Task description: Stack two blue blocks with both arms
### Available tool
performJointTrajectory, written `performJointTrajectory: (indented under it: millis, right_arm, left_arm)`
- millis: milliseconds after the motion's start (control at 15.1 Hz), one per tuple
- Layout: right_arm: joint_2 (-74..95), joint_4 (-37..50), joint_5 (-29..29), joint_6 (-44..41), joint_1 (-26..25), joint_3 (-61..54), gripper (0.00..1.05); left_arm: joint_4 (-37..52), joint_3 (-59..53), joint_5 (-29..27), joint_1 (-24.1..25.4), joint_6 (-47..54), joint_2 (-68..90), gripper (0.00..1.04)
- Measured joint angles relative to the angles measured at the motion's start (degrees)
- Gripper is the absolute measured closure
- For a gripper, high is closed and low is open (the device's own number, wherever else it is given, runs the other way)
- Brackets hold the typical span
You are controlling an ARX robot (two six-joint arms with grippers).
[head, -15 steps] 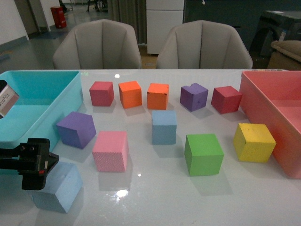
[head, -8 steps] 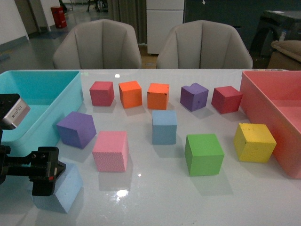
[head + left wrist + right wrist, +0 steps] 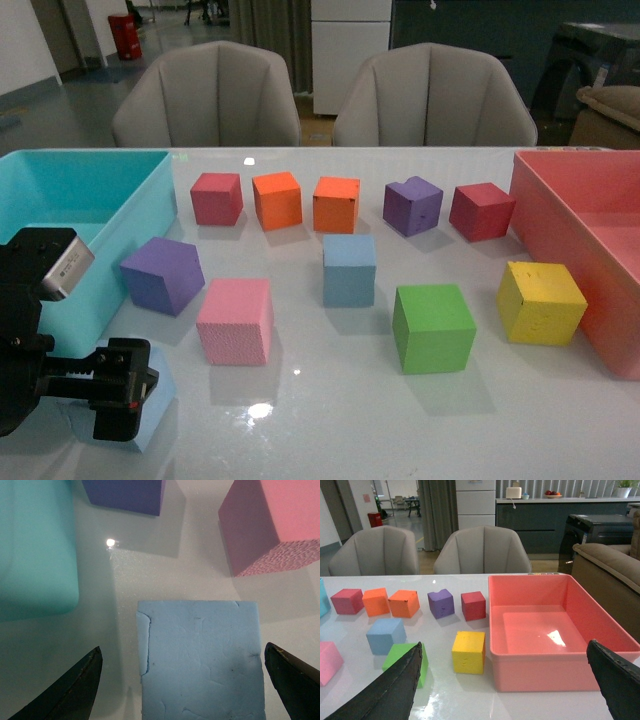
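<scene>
– While the left hand [image 3: 122, 388] hangs spread over the near blue block [image 3: 200, 660], what worries you?

– Centring. In the left wrist view its fingers [image 3: 75, 690] straddle the cube without touching it, and one stands closer to its face than the other. I'd judge the nearer finger will meet the foam first and shove the cube across the glossy desk [image 3: 330, 430] before the other arrives.

– So a crooked grip?

– Likely, or a pinch near one edge. Foam gives, so a skewed squeeze could let the cube roll out on the lift.

– Anything in the way?

– The teal bin [image 3: 140, 235] sits just beside the hand on one side, and the pink block [image 3: 235, 320] is near on the other. A wide finger could clip either one.

– Where's the target?

– The second blue block [image 3: 349, 270] sits mid-desk, well apart from the first, with the green block [image 3: 432, 327] near it. Carried low, the cube could knock the pink one on the way. Set down off-centre, it would tip off.

– And the other arm?

– The right hand [image 3: 504, 647] is spread wide and grasps nothing. It doesn't show in the front view. If both arms reach the middle together, they could collide over the stack.
</scene>
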Motion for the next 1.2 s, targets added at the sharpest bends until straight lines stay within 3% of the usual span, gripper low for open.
performJointTrajectory:
  millis: [598, 664, 731, 930, 1196]
  right_arm:
    - [0.0, -0.02, 0.0, 0.02, 0.0, 0.0, 0.06]
    - [0.0, -0.02, 0.0, 0.0, 0.0, 0.0, 0.06]
    - [0.0, -0.02, 0.0, 0.0, 0.0, 0.0, 0.06]
    - [0.0, -0.02, 0.0, 0.02, 0.0, 0.0, 0.06]
    - [0.0, -0.02, 0.0, 0.02, 0.0, 0.0, 0.06]
  left_arm:
    - [5.51, 0.48, -3.15, -1.9, -0.17, 7.54, 0.09]
    - [6.01, 0.2, -3.93, -3.61, -0.81, 6.91, 0.36]
    - [4.59, -0.79, -4.81, -5.92, -0.72, 3.06, 0.53]
    - [-1.14, 0.83, -5.9, -9.9, 0.28, -5.46, 0.61]
    - [-10.93, 18.34, -6.54, -15.65, 2.51, -2.14, 0.62]
